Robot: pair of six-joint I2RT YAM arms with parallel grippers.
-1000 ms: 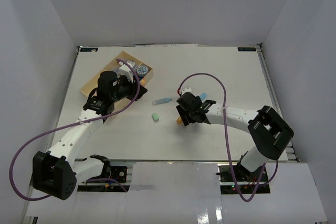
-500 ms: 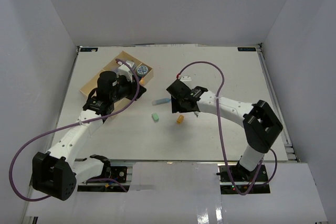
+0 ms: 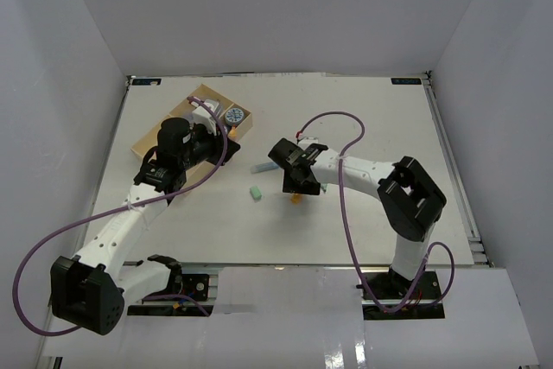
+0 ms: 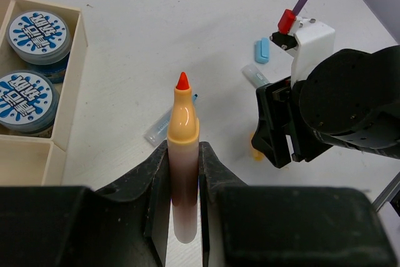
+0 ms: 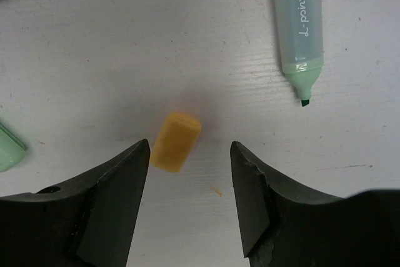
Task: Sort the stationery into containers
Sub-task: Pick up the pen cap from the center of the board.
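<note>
Well, over the last sec the right gripper (image 5: pixel 189 154) turned and shifted slightly left in the top view to sit over the orange cap (image 5: pixel 175 141). Its jaws have narrowed but are apart, the cap untouched between them, nearer the left-hand finger. Prob. a pick is imminent; the cap's not yet lifted. It lies on the table (image 5: pixel 94 60) at mid-frame, long axis diagonal, lower left to upper right. Left gripper (image 4: pixel 182 154) is unchanged, clamped on the orange marker (image 4: pixel 182 132), axis vertical in its frame, red tip pointing up, right of the tray (image 4: pixel 70 85) at upper left.
</note>
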